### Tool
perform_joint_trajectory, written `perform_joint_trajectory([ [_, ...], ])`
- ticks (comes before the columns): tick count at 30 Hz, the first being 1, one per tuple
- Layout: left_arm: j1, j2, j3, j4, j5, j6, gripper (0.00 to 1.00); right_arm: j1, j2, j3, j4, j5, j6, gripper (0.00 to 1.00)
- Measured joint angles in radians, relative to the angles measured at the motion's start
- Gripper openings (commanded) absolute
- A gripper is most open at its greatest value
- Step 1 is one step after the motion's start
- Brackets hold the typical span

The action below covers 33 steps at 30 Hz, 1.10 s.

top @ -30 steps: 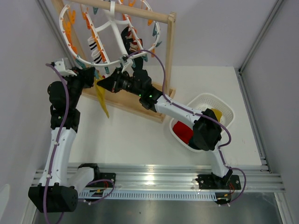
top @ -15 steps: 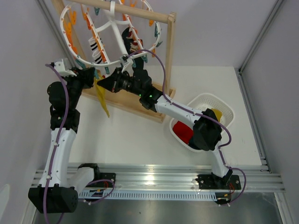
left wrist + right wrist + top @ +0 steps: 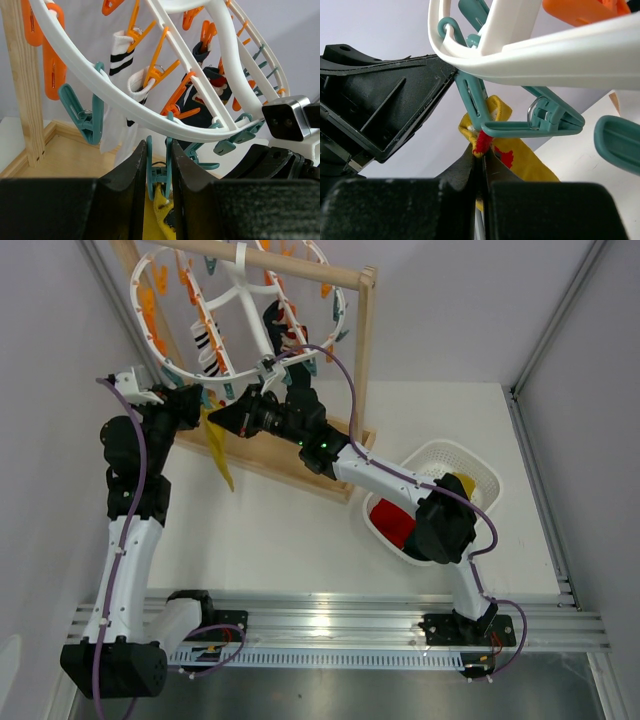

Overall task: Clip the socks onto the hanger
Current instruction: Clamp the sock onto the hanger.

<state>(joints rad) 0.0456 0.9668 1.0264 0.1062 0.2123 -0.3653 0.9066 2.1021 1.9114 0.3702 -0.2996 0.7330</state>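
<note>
Left pincer [image 3: 159, 150] squeezing teal peg [image 3: 159, 175], right pincer [image 3: 481, 152] clenched on yellow sock [image 3: 522, 157]: I feed fabric fully in before letting the peg close.

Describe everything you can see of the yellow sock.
The yellow sock is soft knit fabric with red stitching at its bunched top edge. The shut right gripper pinches that edge and holds it at the mouth of a teal peg under the hanger; the left gripper clamps that peg. The rest hangs limp and narrow below.
</note>
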Motion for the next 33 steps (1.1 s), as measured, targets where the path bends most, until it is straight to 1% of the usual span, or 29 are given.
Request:
perform_joint_trajectory([
  [1, 0.0, -0.002, 0.0, 0.0, 0.0, 0.0, 0.02, 0.0, 0.0, 0.0, 0.0, 0.0, 0.0, 0.02],
  [2, 0.0, -0.003, 0.0, -0.001, 0.0, 0.0, 0.08, 0.0, 0.0, 0.0, 0.0, 0.001, 0.0, 0.03],
  [4, 0.0, -0.005, 0.0, -0.002, 0.0, 0.0, 0.17, 0.0, 0.0, 0.0, 0.0, 0.003, 0.0, 0.07],
  [5, 0.0, -0.006, 0.0, -0.003, 0.0, 0.0, 0.27, 0.0, 0.0, 0.0, 0.0, 0.003, -0.001, 0.09],
  [7, 0.0, -0.006, 0.0, -0.005, -0.001, 0.0, 0.36, 0.0, 0.0, 0.0, -0.001, 0.005, -0.002, 0.13],
  [8, 0.0, -0.006, 0.0, -0.009, -0.003, 0.001, 0.45, -0.001, 0.0, 0.0, -0.001, 0.006, -0.003, 0.15],
  [9, 0.0, -0.007, 0.0, -0.013, -0.004, 0.004, 0.49, -0.002, 0.0, 0.0, -0.002, 0.007, -0.003, 0.16],
  [10, 0.0, -0.008, 0.0, -0.017, -0.004, 0.003, 0.56, -0.002, 0.0, 0.0, -0.004, 0.008, -0.003, 0.17],
  [12, 0.0, -0.013, 0.0, -0.024, -0.005, 0.001, 0.64, -0.005, 0.0, 0.0, -0.009, 0.008, -0.004, 0.22],
  [13, 0.0, -0.017, 0.0, -0.028, -0.005, 0.002, 0.71, -0.005, 0.0, 0.0, -0.011, 0.008, -0.004, 0.25],
  [14, 0.0, -0.02, 0.0, -0.032, -0.007, 0.0, 0.74, -0.006, 0.0, 0.0, -0.012, 0.008, -0.005, 0.27],
  [15, 0.0, -0.025, 0.001, -0.037, -0.008, 0.001, 0.76, -0.006, 0.0, 0.0, -0.013, 0.008, -0.006, 0.3],
  [16, 0.0, -0.029, 0.002, -0.045, -0.011, 0.0, 0.81, -0.006, 0.0, 0.0, -0.014, 0.008, -0.008, 0.33],
  [17, 0.0, -0.033, 0.003, -0.051, -0.012, 0.001, 0.83, -0.005, 0.0, 0.0, -0.014, 0.008, -0.008, 0.36],
  [18, 0.0, -0.036, 0.006, -0.06, -0.014, 0.0, 0.86, -0.005, 0.0, 0.0, -0.014, 0.008, -0.011, 0.41],
  [20, 0.0, -0.04, 0.016, -0.079, -0.023, 0.0, 0.91, -0.005, 0.0, 0.0, -0.016, 0.008, -0.018, 0.45],
  [22, 0.0, -0.046, 0.031, -0.112, -0.029, -0.003, 0.95, -0.002, 0.0, 0.0, -0.018, 0.009, -0.027, 0.47],
  [23, 0.0, -0.051, 0.039, -0.128, -0.032, -0.003, 0.96, 0.0, 0.0, 0.0, -0.019, 0.013, -0.031, 0.51],
  [25, 0.0, -0.061, 0.056, -0.163, -0.043, -0.006, 0.98, 0.005, -0.002, -0.001, -0.022, 0.021, -0.042, 0.56],
  [26, 0.0, -0.067, 0.063, -0.181, -0.049, -0.009, 0.99, 0.006, -0.003, -0.003, -0.023, 0.024, -0.05, 0.61],
  [30, 0.0, -0.098, 0.088, -0.246, -0.058, -0.012, 1.0, 0.013, -0.023, -0.035, -0.034, 0.046, -0.076, 0.72],
  [31, 0.0, -0.106, 0.095, -0.267, -0.061, -0.012, 1.0, 0.015, -0.029, -0.046, -0.037, 0.052, -0.083, 0.76],
  [33, 0.0, -0.116, 0.105, -0.291, -0.064, -0.012, 0.99, 0.02, -0.042, -0.067, -0.046, 0.063, -0.1, 0.8],
])
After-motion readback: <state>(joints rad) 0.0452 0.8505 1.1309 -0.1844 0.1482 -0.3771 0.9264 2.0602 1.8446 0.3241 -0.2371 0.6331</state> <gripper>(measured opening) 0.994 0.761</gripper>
